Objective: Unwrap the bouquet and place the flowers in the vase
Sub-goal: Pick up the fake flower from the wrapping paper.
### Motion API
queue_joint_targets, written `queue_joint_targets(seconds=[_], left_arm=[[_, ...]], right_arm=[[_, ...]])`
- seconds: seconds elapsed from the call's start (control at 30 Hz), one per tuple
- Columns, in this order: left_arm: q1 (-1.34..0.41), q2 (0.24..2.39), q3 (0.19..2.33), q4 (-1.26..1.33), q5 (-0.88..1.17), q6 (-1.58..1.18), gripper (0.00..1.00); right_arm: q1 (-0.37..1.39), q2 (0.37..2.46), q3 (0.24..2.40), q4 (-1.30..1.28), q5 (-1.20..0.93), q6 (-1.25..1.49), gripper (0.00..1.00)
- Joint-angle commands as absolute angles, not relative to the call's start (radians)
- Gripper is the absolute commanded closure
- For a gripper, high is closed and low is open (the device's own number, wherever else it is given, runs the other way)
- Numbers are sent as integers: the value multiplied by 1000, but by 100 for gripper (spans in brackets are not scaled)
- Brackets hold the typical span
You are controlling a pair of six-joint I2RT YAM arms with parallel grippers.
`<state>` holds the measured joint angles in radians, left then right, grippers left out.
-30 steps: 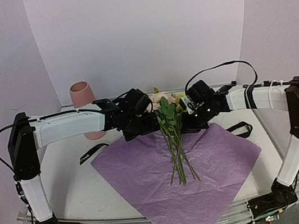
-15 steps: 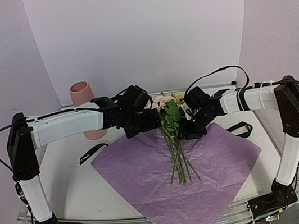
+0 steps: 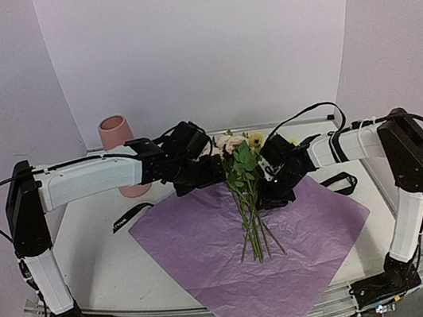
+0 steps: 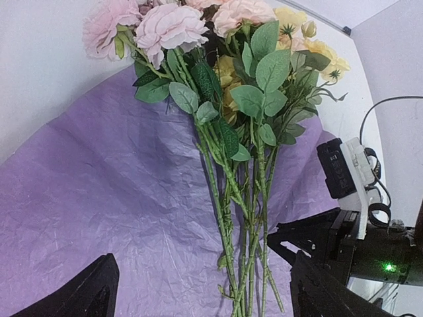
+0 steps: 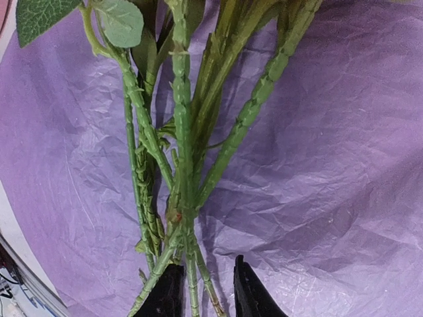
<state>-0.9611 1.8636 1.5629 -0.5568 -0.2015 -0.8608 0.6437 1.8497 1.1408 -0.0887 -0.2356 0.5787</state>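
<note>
1. Jaws of the left gripper (image 4: 203, 261) are spread wide, with nothing held and both fingers clear of everything.
2. Flowers (image 4: 228, 135) sit straight ahead of that gripper, inside the line of its two fingers. The stems (image 4: 221, 191) run back toward its wrist and the blooms (image 4: 168, 26) are at the far end. In its wrist view the pink blooms are on the left and the yellow ones on the right.
3. Paper sheet (image 4: 99, 185), lilac and crinkled, lies opened out flat below the left gripper and under the stems. The blooms reach past its far edge, over the white table (image 4: 39, 79).
4. Right gripper (image 5: 206, 264) has its fingers a narrow gap apart, and paper shows through between them. Stems run into that gap, tight along one finger. Cannot tell whether they touch it, but they are not clamped from both sides.
5. From the top view, the two grippers face each other across the bunch. The left one is near the blooms and the right one is on the opposite side, at the stems.
6. Vase (image 3: 116, 133) stands upright with its mouth up, well off to the left gripper's left. It is behind the left forearm and off the paper.
7. Ribbon (image 3: 130, 216), black, lies loose on the table, also to the left gripper's left. It is just off the paper's corner.
</note>
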Motion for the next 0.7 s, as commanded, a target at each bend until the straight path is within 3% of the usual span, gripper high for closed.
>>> queue_joint_targets(seconds=[0.0, 0.37, 0.67], left_arm=[[-956, 1801, 1559, -539, -198, -844, 9], [-956, 1763, 1516, -538, -209, -866, 9], [-956, 1747, 1496, -539, -209, -884, 9]], right_arm=[[645, 1878, 1138, -94, -278, 591, 72], [644, 1928, 1169, -82, -285, 590, 76], [645, 1901, 1175, -62, -280, 644, 93]])
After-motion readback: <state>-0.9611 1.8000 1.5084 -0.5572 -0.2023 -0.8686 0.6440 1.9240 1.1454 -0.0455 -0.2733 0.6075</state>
